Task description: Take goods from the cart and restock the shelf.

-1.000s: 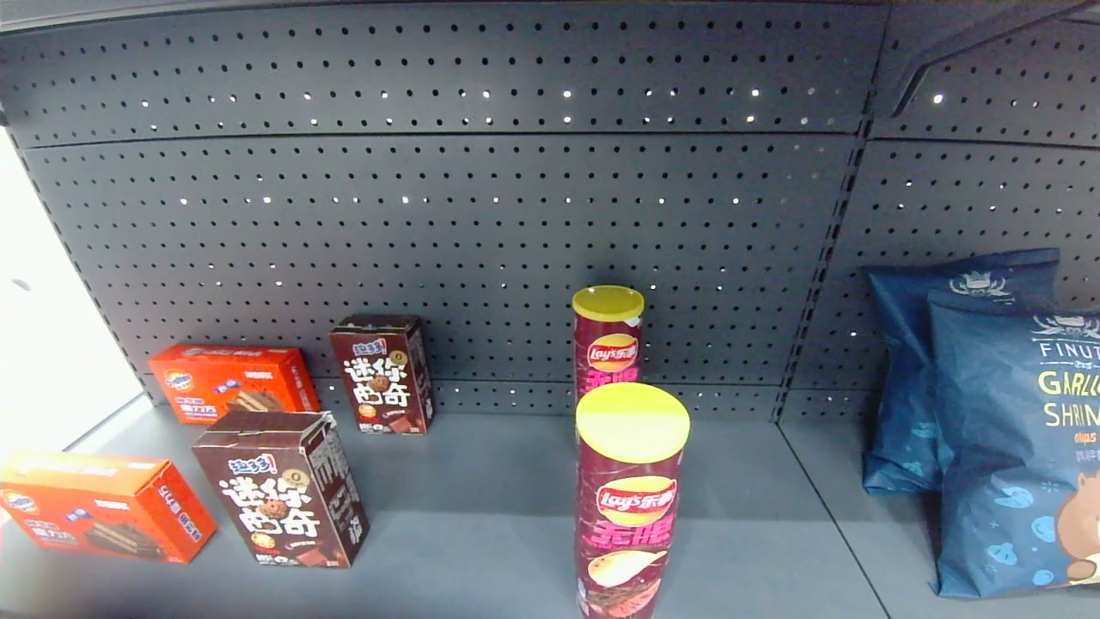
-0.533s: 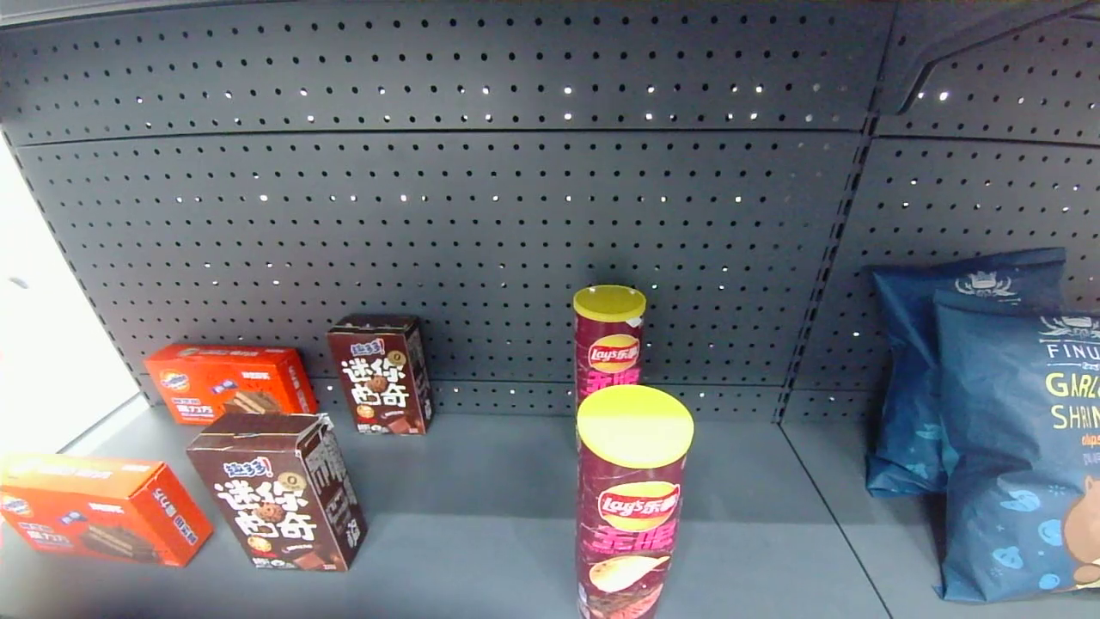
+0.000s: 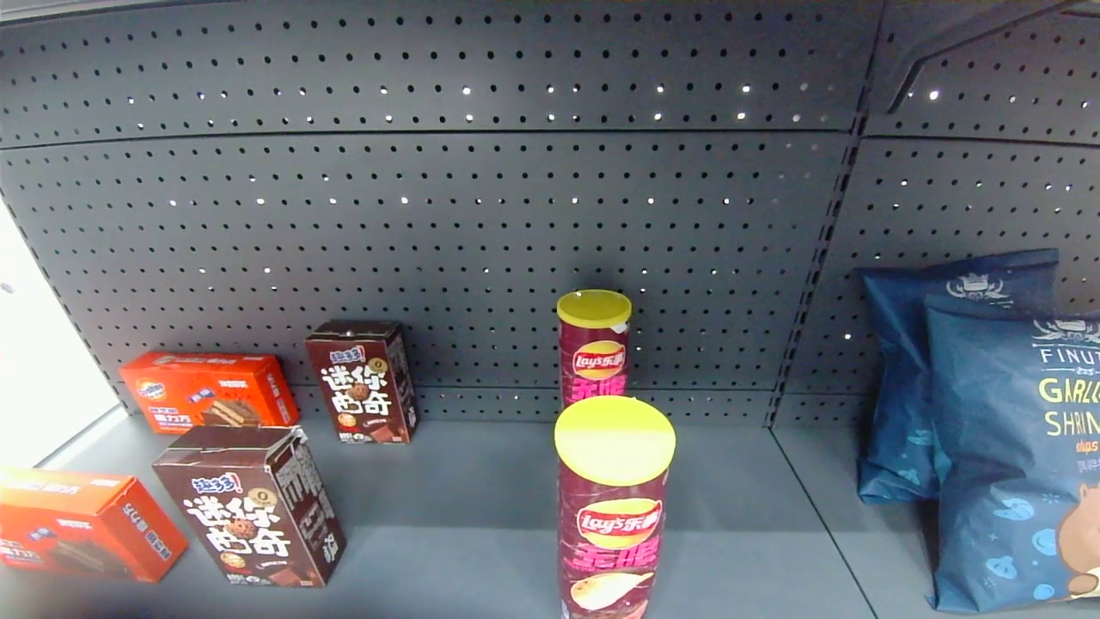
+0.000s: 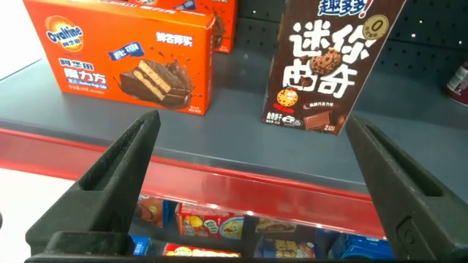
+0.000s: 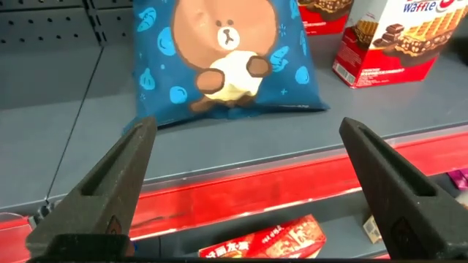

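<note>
Since both pincers hang empty, the step in hand looks like fetching another item. I'd draw the arms straight back off the shelf [image 3: 481, 481] without brushing stock at its front edge, then aim for the bare stretch between the boxes and the chip cans [image 3: 612, 507]. Over on the left, the left gripper [image 4: 252, 124] has its fingers spread wide; a brown cookie box [image 4: 333, 58] and an orange wafer box [image 4: 124, 58] stand just inside the front edge, ahead of it and apart. Likewise spread and empty, the right gripper [image 5: 247, 126] faces the blue bear bag [image 5: 227, 51] near that edge, untouched.
</note>
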### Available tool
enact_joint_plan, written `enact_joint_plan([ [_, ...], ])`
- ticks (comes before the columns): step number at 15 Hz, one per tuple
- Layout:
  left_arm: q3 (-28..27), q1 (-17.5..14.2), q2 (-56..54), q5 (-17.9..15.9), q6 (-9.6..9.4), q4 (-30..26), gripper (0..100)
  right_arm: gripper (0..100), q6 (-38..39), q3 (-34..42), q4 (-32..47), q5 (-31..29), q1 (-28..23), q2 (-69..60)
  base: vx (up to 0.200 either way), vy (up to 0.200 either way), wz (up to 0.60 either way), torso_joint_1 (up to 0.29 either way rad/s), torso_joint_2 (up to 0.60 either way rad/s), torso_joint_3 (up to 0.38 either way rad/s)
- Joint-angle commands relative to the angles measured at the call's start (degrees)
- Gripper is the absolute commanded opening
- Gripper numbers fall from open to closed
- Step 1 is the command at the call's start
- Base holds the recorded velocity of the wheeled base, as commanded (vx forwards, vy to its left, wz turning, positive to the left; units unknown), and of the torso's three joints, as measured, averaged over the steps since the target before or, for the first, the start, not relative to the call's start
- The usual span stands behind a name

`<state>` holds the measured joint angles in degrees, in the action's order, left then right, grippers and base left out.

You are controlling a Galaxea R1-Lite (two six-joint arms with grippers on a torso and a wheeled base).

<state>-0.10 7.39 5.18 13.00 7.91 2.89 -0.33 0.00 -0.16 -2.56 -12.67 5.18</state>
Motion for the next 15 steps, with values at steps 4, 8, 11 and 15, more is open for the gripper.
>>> enact_joint_plan([
  [4,0.0,0.0,0.1,0.0,0.26,0.0,100,100,0.0,0.0,0.0,0.0,0.0,0.1,0.0,0.0,0.0,0.0,0.0,0.0],
  [8,0.0,0.0,0.1,0.0,0.35,0.0,100,100,0.0,0.0,0.0,0.1,0.0,0.1,0.0,0.0,0.0,0.0,0.0,0.0],
  [11,0.0,0.0,0.1,0.0,0.35,0.0,100,100,0.0,0.0,0.0,0.0,0.0,0.1,0.0,0.0,0.0,0.0,0.0,0.0],
  [15,0.0,0.0,0.1,0.0,0.35,0.0,100,100,0.0,0.0,0.0,0.0,0.0,0.1,-0.05,0.0,0.0,-0.001,0.0,0.001],
])
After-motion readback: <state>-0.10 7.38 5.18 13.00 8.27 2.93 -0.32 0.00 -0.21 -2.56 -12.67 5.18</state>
